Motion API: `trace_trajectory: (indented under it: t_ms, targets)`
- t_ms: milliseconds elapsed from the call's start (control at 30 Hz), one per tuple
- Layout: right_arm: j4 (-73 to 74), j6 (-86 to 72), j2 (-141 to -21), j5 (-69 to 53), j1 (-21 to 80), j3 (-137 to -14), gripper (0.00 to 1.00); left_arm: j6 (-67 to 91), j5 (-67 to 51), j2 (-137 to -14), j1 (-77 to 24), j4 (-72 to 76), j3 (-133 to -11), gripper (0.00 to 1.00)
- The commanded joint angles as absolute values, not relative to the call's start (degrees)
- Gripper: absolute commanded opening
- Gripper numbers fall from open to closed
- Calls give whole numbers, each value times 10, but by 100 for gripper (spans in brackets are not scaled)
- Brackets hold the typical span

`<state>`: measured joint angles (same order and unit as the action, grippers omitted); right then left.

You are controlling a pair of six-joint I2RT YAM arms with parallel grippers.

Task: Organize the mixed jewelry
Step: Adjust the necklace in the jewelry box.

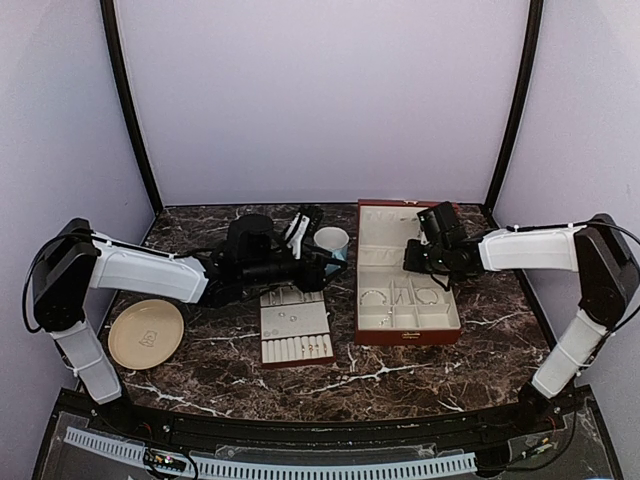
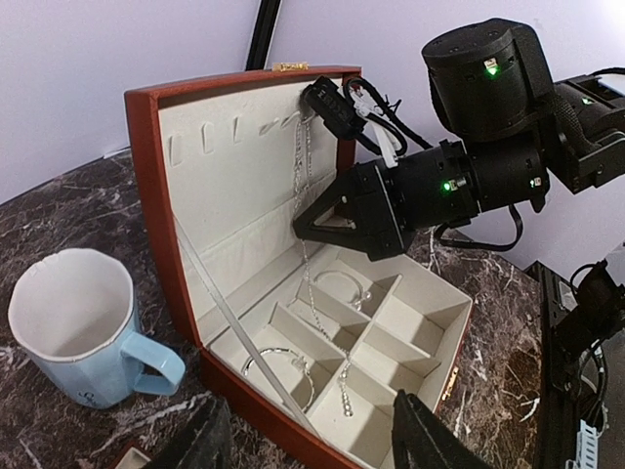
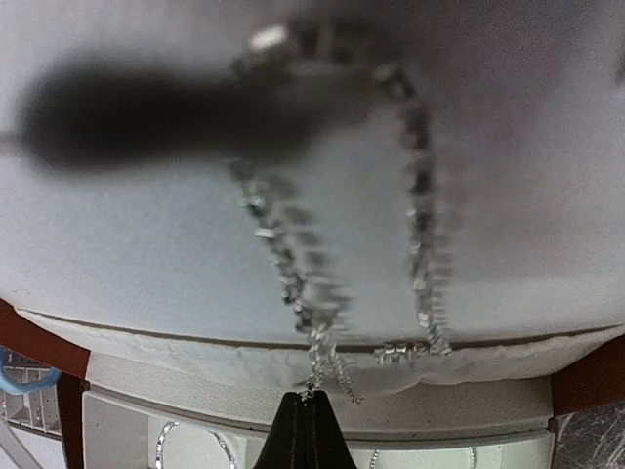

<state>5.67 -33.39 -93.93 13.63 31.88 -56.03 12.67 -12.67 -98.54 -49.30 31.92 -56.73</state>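
**Right gripper clamped on chain at box lid**

Right gripper (image 3: 311, 415): fingertips pressed together, pinching the chain partway along. That chain hangs in two blurred strands against the cream lining of the upright lid (image 2: 229, 186).

Left gripper (image 2: 312, 445): fingers apart, nothing between them. It hovers by the box's left side, beside the mug (image 2: 73, 327).

Box (image 1: 405, 338): red-brown, open, with a divided cream base. One bangle (image 2: 278, 369) lies in the left compartment next to the lid and a second bangle (image 2: 342, 281) in the right one. The chain's low end lies in a front cell.

Tray (image 1: 295, 335): cream and slotted, just left of the box. Small silvery pieces (image 1: 282, 318) lie in its upper half, with a row of rings (image 1: 316, 347) along its slots.

Plate (image 1: 146, 333): tan, at far left, well apart from the tray.
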Motion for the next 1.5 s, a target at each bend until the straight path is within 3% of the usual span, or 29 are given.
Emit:
trace_trajectory:
  t_ms: [0, 500, 1467]
  targets:
    - [59, -330, -896, 155, 322, -567, 0, 119, -152, -1021, -499, 358, -611, 58]
    - [59, -335, -838, 144, 321, -557, 0, 96, -178, -1197, -549, 352, -780, 58]
    - [52, -350, -841, 123, 321, -522, 0, 43, -218, -1191, -579, 267, -700, 56]
